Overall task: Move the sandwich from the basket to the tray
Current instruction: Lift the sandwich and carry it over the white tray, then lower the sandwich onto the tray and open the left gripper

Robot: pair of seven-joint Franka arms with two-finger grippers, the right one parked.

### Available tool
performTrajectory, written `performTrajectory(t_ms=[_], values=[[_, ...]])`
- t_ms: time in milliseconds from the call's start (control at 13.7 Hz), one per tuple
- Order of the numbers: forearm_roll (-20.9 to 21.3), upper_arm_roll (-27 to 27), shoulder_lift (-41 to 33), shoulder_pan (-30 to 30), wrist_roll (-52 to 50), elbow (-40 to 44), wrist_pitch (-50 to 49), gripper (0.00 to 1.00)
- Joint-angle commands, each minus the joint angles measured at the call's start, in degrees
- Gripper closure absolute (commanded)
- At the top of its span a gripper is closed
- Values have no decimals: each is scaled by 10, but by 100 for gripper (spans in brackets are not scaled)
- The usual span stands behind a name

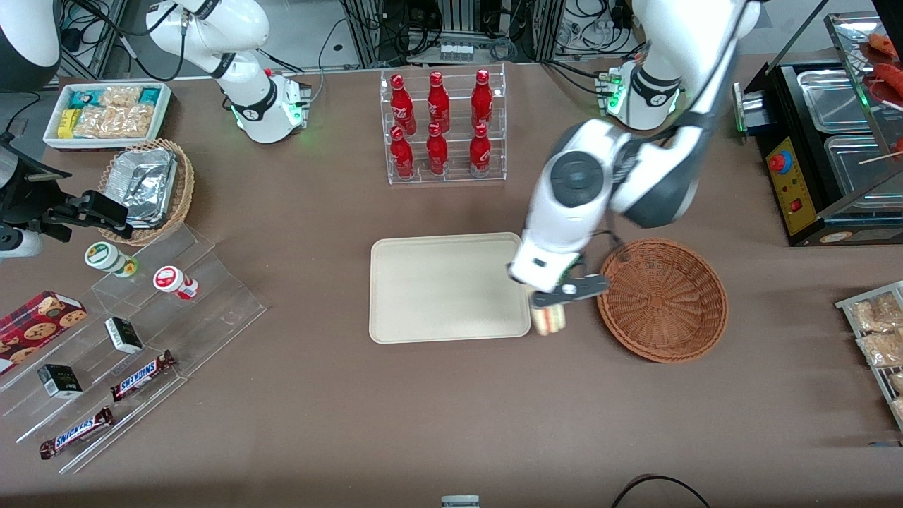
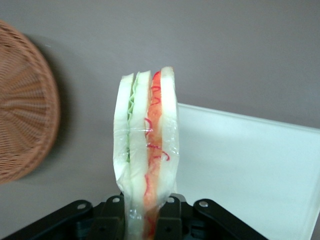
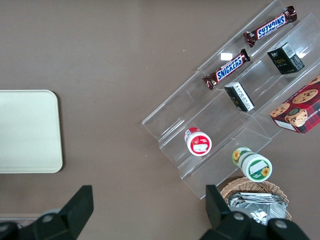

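Clamped in the black two-finger gripper (image 1: 557, 300): clear-wrapped triangular wedge sandwich (image 2: 146, 155), edge-down, aloft between round reddish-brown wicker basket (image 1: 663, 299) and flat cream rectangular tray (image 1: 444, 289), seemingly for transfer onto the tray.

Your gripper (image 1: 557, 300) hangs above the gap between the tray (image 1: 423, 289) and the basket (image 1: 663, 300), its fingers closed on the sandwich (image 1: 549, 321), which hangs below them at the tray's edge. The tray's whole surface lies bare, with nothing standing on it. Bare brown table (image 1: 451, 409) surrounds it on the side nearer the front camera. The basket sits just beside the gripper, toward the working arm's end. A clear rack of red bottles (image 1: 441, 127) stands farther from the front camera than the tray, apart from it. Stepped clear shelves (image 1: 162, 310) holding snacks lie toward the parked arm's end, well apart.
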Motion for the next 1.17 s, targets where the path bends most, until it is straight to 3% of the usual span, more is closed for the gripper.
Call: performTrajectory(t_ms=[0, 439, 659, 805, 1098], values=[[9, 8, 59, -47, -8, 70, -11, 100], [9, 8, 161, -114, -24, 110, 74, 100], [12, 8, 185, -129, -15, 111, 87, 100], [41, 9, 205, -140, -14, 110, 105, 100], [41, 9, 212, -145, -15, 106, 111, 100]])
